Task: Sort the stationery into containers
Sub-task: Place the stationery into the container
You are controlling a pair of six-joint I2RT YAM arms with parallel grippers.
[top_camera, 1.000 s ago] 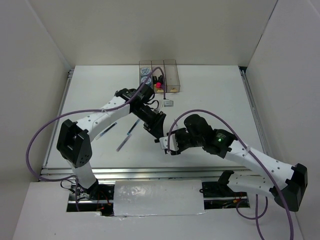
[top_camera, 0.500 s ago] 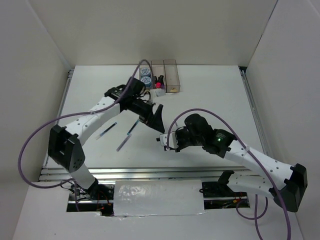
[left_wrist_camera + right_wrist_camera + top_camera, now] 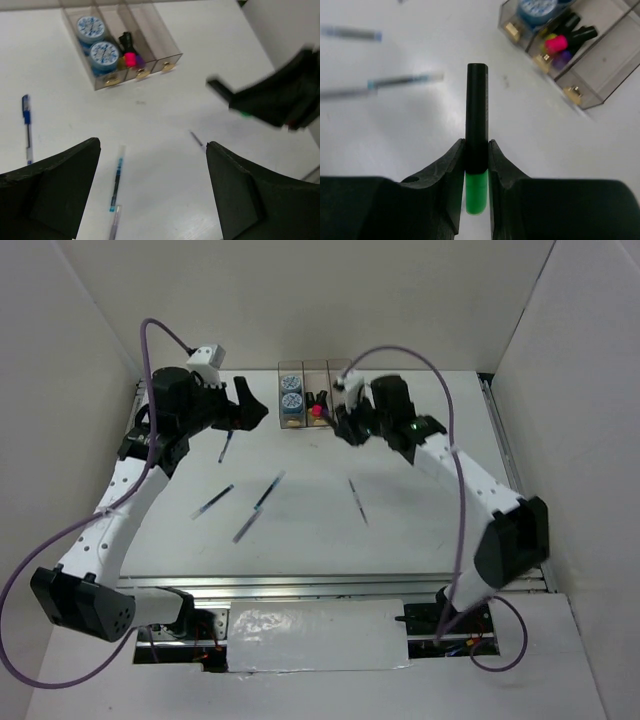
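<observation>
Left gripper (image 3: 252,407): far-left of table (image 3: 420,530), raised, jaws spread wide, nothing between them.
Pens (image 3: 213,501): several, lying loose and apart across mid-table.
Containers (image 3: 150,30): far edge, centre. Two tape rolls (image 3: 104,52) lay in the left box, highlighters (image 3: 130,50) in the middle box.
Right gripper (image 3: 476,147): just beside the containers, clamped on green-capped highlighter (image 3: 476,110), cap toward wrist.

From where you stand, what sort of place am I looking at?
Most likely a robotics lab test cell: a white table boxed in by plain white walls, a cabled left arm and right arm bolted at its near edge, and pens and small clear boxes laid out for sorting.
</observation>
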